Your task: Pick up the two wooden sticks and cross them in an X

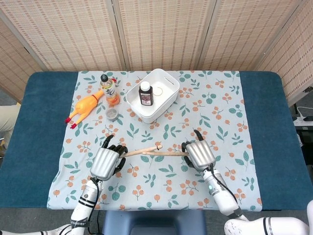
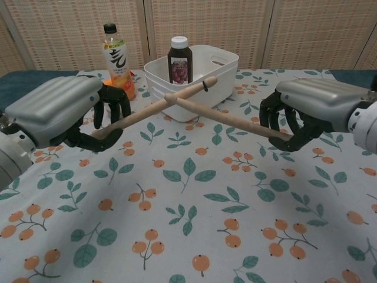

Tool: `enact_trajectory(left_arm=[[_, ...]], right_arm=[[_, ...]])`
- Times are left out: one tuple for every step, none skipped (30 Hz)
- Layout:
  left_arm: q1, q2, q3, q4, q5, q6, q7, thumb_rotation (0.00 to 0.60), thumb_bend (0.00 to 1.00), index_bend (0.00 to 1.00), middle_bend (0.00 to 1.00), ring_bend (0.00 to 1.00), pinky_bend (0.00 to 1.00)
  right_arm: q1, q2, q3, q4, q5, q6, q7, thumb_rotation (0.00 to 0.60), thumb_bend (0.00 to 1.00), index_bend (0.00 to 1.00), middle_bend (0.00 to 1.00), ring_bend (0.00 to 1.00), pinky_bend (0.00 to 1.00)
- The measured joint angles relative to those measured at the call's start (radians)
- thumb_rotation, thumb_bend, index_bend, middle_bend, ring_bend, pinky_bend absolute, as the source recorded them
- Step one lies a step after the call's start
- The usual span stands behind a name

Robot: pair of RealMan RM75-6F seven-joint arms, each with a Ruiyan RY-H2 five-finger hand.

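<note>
My left hand [image 1: 106, 161] [image 2: 65, 112] grips one wooden stick [image 2: 147, 110] [image 1: 139, 151], which slants up toward the right. My right hand [image 1: 198, 153] [image 2: 312, 109] grips the other wooden stick [image 2: 235, 120] [image 1: 168, 153], which points left. Both sticks are held above the floral cloth [image 1: 161, 186]. Their far ends cross in front of the white bin [image 2: 221, 68], the left stick's tip passing over the right stick's tip near the end.
The white bin [image 1: 164, 83] holds a dark bottle [image 1: 145, 93]. An orange drink bottle [image 1: 110, 89], a rubber chicken [image 1: 84, 107] and a small round lid [image 1: 112, 114] lie at the back left of the cloth. Blue table edges [image 1: 39, 127] flank the cloth.
</note>
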Motion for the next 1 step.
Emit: enact_trajectory(left_arm=[[0.000, 0.000, 0.000, 0.001, 0.001, 0.000, -0.001, 0.600, 0.54, 0.86, 0.94, 0.56, 0.17]], right_arm=[[0.000, 0.001, -0.001, 0.000, 0.000, 0.000, 0.002, 0.600, 0.44, 1.00, 0.87, 0.60, 0.08]])
